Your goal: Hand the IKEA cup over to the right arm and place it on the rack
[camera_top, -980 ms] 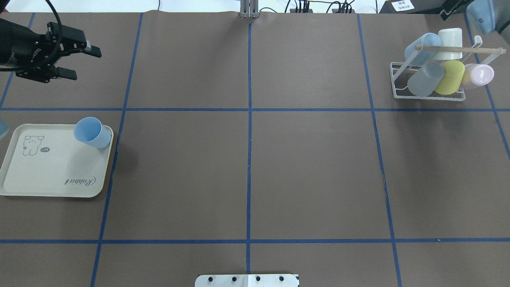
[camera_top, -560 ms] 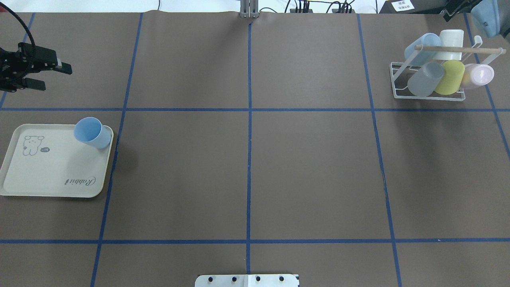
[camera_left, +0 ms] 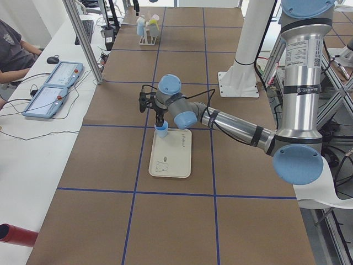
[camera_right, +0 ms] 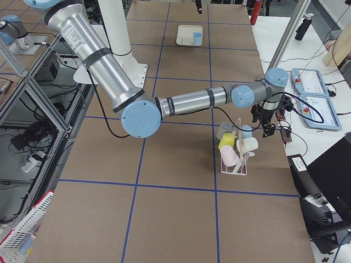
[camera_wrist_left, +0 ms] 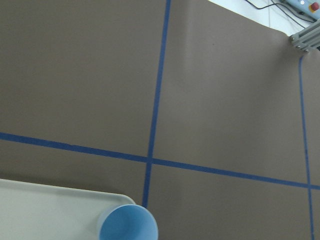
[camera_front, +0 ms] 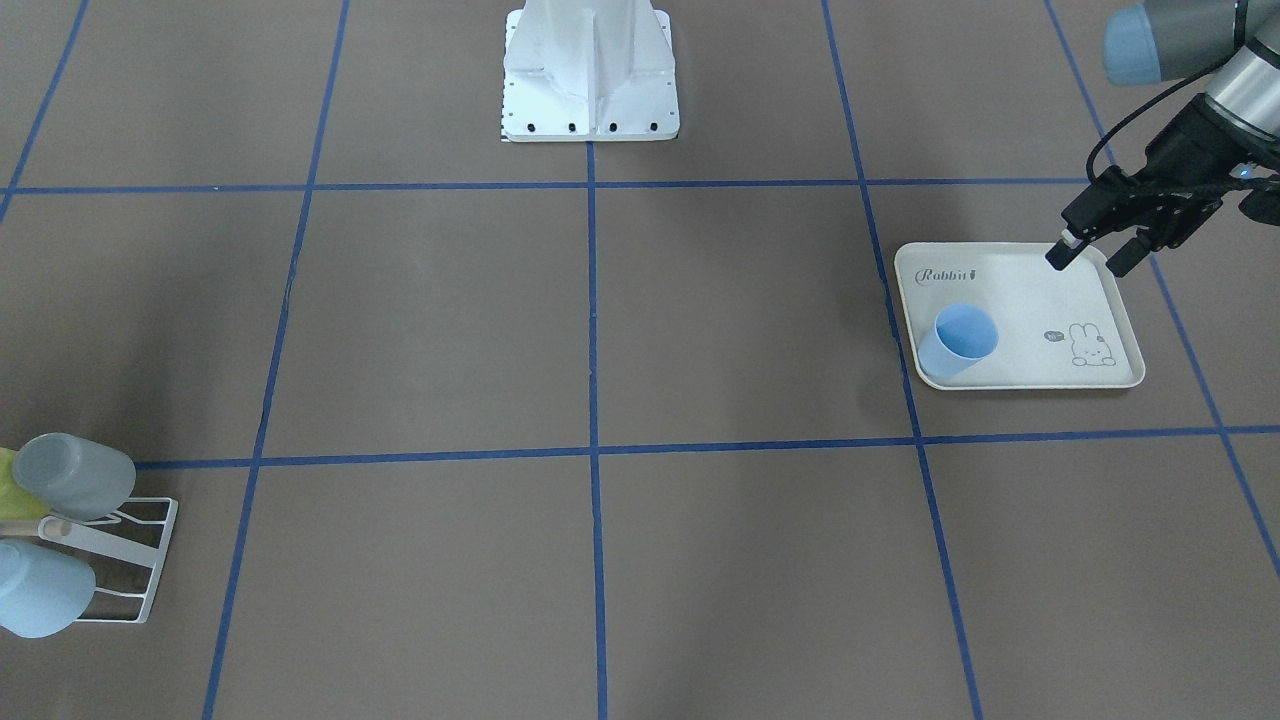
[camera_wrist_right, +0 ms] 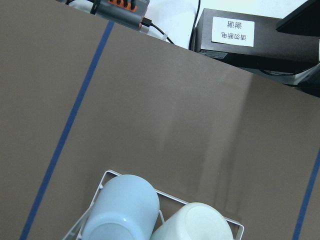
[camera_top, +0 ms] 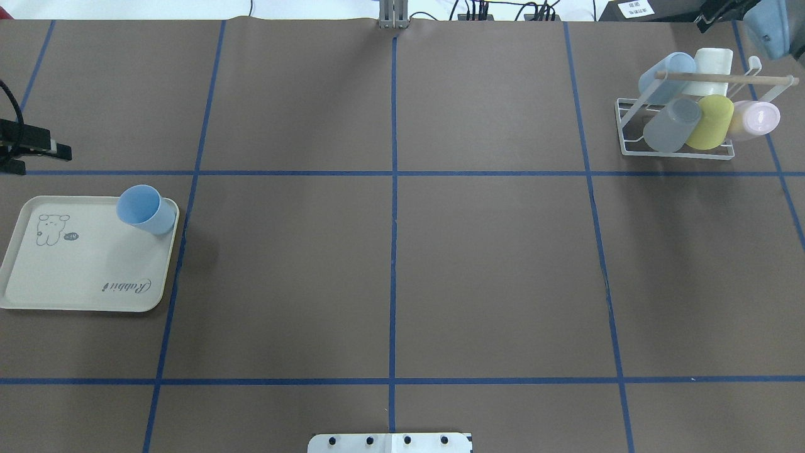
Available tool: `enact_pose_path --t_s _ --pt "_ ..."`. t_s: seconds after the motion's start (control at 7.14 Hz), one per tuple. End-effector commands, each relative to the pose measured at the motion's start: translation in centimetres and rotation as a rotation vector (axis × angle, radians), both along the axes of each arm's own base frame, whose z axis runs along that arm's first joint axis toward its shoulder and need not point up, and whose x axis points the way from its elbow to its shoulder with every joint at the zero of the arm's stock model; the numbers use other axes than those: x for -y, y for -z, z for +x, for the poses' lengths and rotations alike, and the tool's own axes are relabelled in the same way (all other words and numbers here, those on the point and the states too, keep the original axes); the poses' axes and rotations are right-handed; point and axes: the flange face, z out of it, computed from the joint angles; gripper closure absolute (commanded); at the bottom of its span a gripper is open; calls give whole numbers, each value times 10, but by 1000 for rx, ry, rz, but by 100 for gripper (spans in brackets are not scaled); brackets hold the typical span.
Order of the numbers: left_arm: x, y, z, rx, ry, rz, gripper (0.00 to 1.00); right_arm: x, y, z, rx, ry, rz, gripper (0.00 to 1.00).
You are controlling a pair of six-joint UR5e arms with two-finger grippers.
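The IKEA cup [camera_top: 144,209] is light blue and stands upright, mouth up, in a corner of the cream "Rabbit" tray [camera_top: 75,270]; it also shows in the front view [camera_front: 960,340] and at the bottom of the left wrist view [camera_wrist_left: 127,225]. My left gripper [camera_front: 1090,258] hangs open and empty over the tray's edge on the side away from the robot's base, apart from the cup. Only its fingertips [camera_top: 47,148] reach into the overhead view. The white wire rack [camera_top: 629,129] with a wooden dowel stands far right and holds several cups. The right arm's gripper [camera_right: 269,120] hovers by the rack; it is open.
The robot's white base [camera_front: 590,70] stands at the table's middle edge. Blue tape lines divide the brown table. An aluminium post [camera_top: 393,12] and cables line the far edge. A person [camera_left: 14,49] sits at a side desk with tablets [camera_left: 52,94].
My left gripper, still open, has drawn back toward the overhead view's left edge and closer to the tray. The cup, the tray and the rack have not moved.
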Motion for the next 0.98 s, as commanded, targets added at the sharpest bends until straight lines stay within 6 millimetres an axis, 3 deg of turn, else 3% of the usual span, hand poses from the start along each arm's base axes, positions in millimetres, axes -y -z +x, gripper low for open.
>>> enact_pose_path --t_s 0.0,0.14,0.28,0.42,0.56,0.84 --pt "-8 -27 32 79 -75 -72 1 -24 4 30 101 -11 -3 1" --pt "6 -39 60 123 -80 -69 6 -59 -4 36 108 -9 17 1" --pt "16 -43 88 140 -104 -66 10 -77 -5 39 113 -22 17 1" --pt "15 -50 100 157 -115 -69 13 -79 -2 39 117 -33 12 1" --pt "17 -45 115 155 -131 -61 13 -80 -4 40 118 -33 9 1" --pt "24 -55 127 181 -127 -66 20 -81 -6 39 125 -31 3 1"
